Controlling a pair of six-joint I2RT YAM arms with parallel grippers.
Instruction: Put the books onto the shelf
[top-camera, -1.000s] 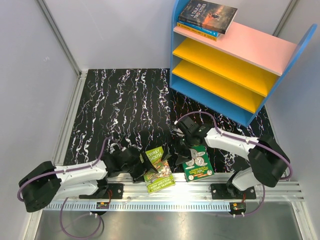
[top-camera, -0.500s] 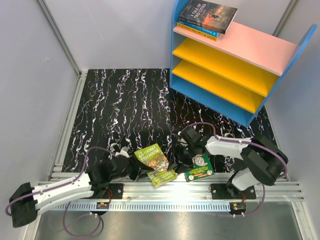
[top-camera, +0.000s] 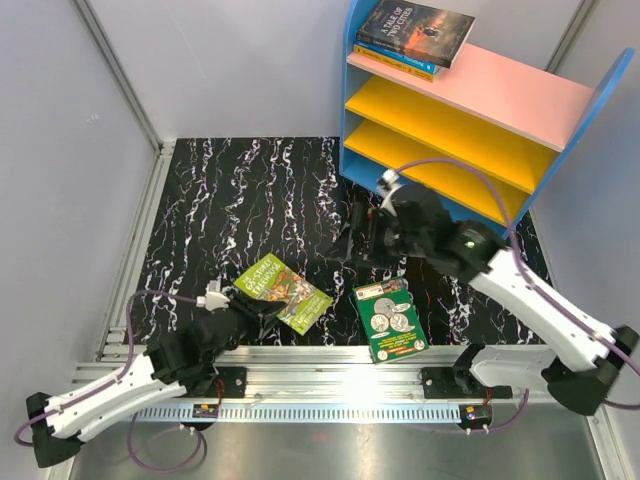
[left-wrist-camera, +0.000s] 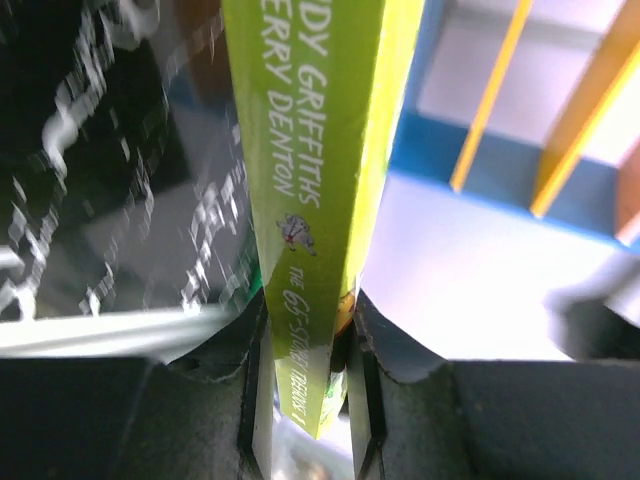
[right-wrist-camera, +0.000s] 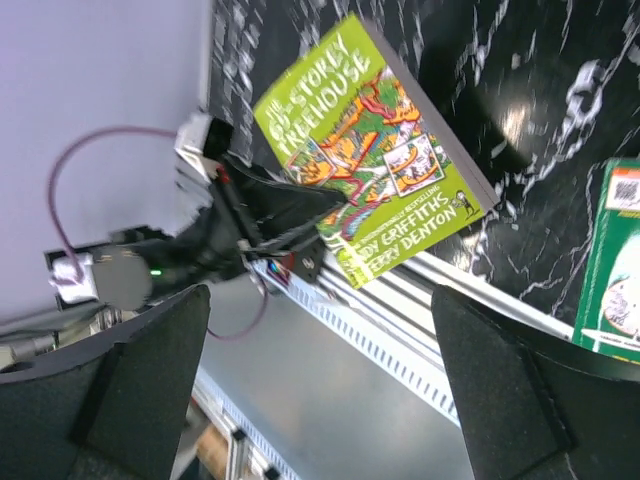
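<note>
Near the front rail (top-camera: 400, 383), left tool (top-camera: 262, 316) clamps the lime-green book (top-camera: 283, 290); right tool (top-camera: 355, 236) gapes apart.

We see five books. The lime-green Treehouse book (top-camera: 283, 292) is cover up with Griffiths and Denton along the spine. It is held at a tilt, its near edge pinched in the left gripper (left-wrist-camera: 307, 340), front left of centre. The green coin book (top-camera: 391, 318) lies flat on the table (top-camera: 250, 190), cover up and silver coins showing, to the right of the lime one and apart from it. The dark Tale of Two Cities book (top-camera: 418, 30) lies flat on the left end of the pink top board of the shelf (top-camera: 510, 95), stacked on a blue and a yellow book (top-camera: 400, 58) whose edges peek out. The shelf stands upright at back right, with blue sides and two yellow lower boards.
</note>
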